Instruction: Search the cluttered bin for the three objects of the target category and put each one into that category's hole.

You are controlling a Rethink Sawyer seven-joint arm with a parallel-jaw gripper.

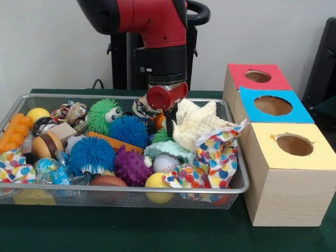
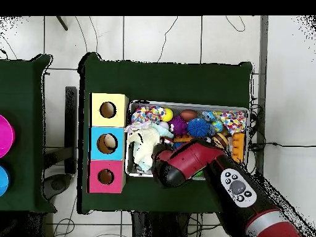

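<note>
The wire-mesh bin (image 1: 126,190) is piled with toys and cloths. My gripper (image 1: 169,122) hangs low inside the bin near its far side, right beside a cream cloth (image 1: 197,123) and above a baseball (image 1: 166,163). It is shut, but I cannot tell whether it holds anything. The red-topped box's hole (image 1: 258,76) is at the far right, behind the blue-topped and yellow-topped boxes. In the overhead view the arm's end (image 2: 171,171) covers the gripper and the bin's (image 2: 191,105) lower middle part. The red-topped box's hole (image 2: 105,176) lies left of it.
The bin holds a green fuzzy ball (image 1: 103,114), two blue spiky balls (image 1: 128,130), a purple spiky ball (image 1: 131,166), a yellow ball (image 1: 156,181), a dotted cloth (image 1: 215,157) and an orange plastic piece (image 1: 16,131). The blue-topped box (image 1: 273,105) and the yellow-topped box (image 1: 294,144) stand nearer the camera.
</note>
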